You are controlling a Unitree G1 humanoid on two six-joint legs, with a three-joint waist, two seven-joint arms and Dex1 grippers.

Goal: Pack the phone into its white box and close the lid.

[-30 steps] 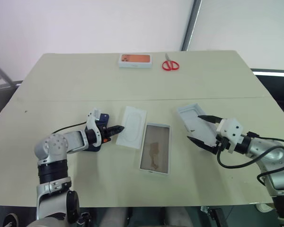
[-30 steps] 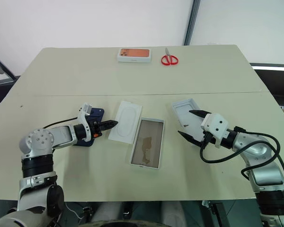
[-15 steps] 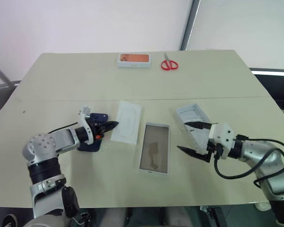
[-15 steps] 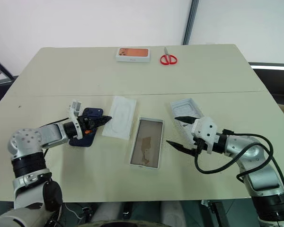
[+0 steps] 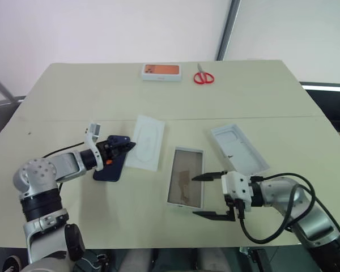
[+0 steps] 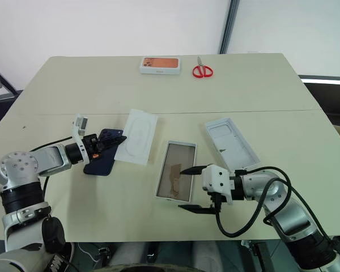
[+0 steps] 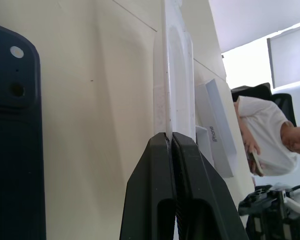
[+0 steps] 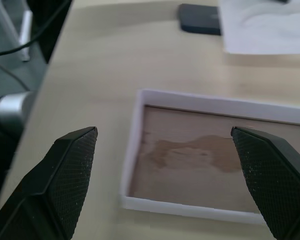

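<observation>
The left pincer (image 6: pixel 114 141) was clamped on the flat white card (image 6: pixel 137 144), beside the phone (image 6: pixel 103 159) on the bench (image 6: pixel 226 90). The right pincer (image 6: pixel 192 188) gaped empty at the near end of the white box (image 6: pixel 176 179), the lid (image 6: pixel 230 143) beyond; it might nudge the box askew, or the dragged card might shift the phone.

at the table's (image 5: pixel 73 90) far edge we see a small orange-topped white box (image 5: pixel 161 71) with red-handled scissors (image 5: pixel 203 76) just beside it. nearer us lies a flat white card (image 5: pixel 144 143) with an oval outline. a seated person (image 7: pixel 270 135) shows beyond the table.

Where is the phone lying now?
The phone lies flat on the table's left side, under the left gripper, just left of the white card.
</observation>
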